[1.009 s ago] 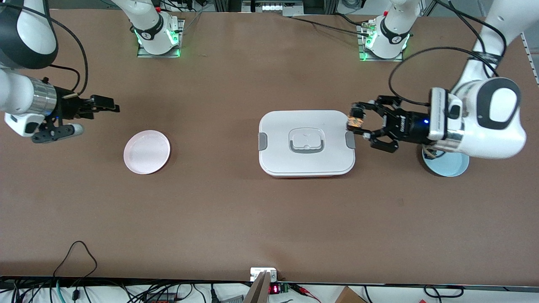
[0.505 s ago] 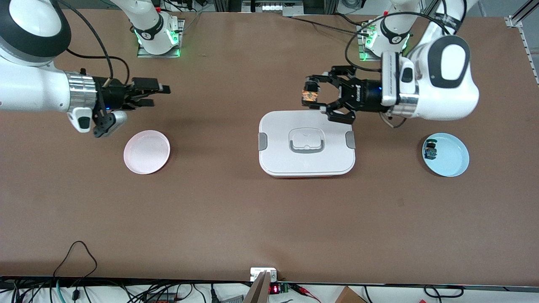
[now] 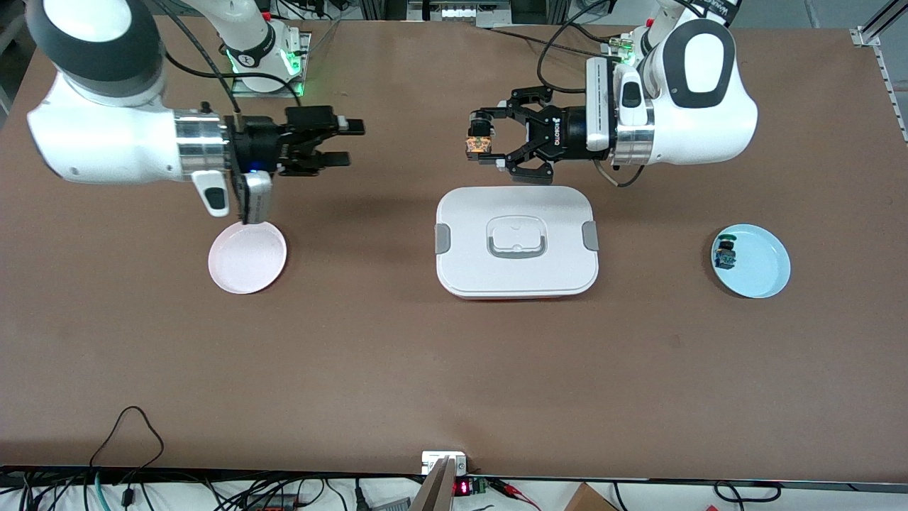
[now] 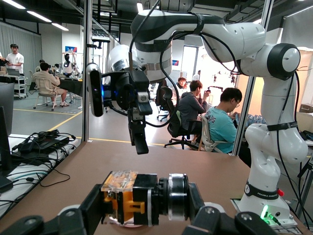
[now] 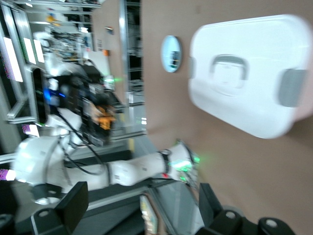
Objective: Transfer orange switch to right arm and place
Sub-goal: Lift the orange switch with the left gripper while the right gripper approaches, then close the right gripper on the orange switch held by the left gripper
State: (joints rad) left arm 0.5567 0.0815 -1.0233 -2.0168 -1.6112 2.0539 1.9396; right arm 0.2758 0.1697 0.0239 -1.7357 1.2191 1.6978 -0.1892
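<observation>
My left gripper (image 3: 481, 145) is shut on the orange switch (image 3: 477, 145), a small black cylinder with an orange band, and holds it up in the air over the table by the white box. In the left wrist view the switch (image 4: 139, 198) lies sideways between the fingers (image 4: 93, 208). My right gripper (image 3: 352, 143) is open and empty, up over the table, and points at the left gripper across a gap. It shows farther off in the left wrist view (image 4: 138, 132). The right wrist view (image 5: 142, 205) is blurred and shows the switch (image 5: 105, 119) at a distance.
A white lidded box (image 3: 516, 241) sits mid-table. A pink plate (image 3: 247, 257) lies toward the right arm's end. A blue plate (image 3: 762, 266) toward the left arm's end holds a small green and blue switch (image 3: 725, 254).
The left gripper has carried the orange switch from beside the box's end, near the blue plate, toward the right arm. The right gripper has moved in toward the middle to face it.
</observation>
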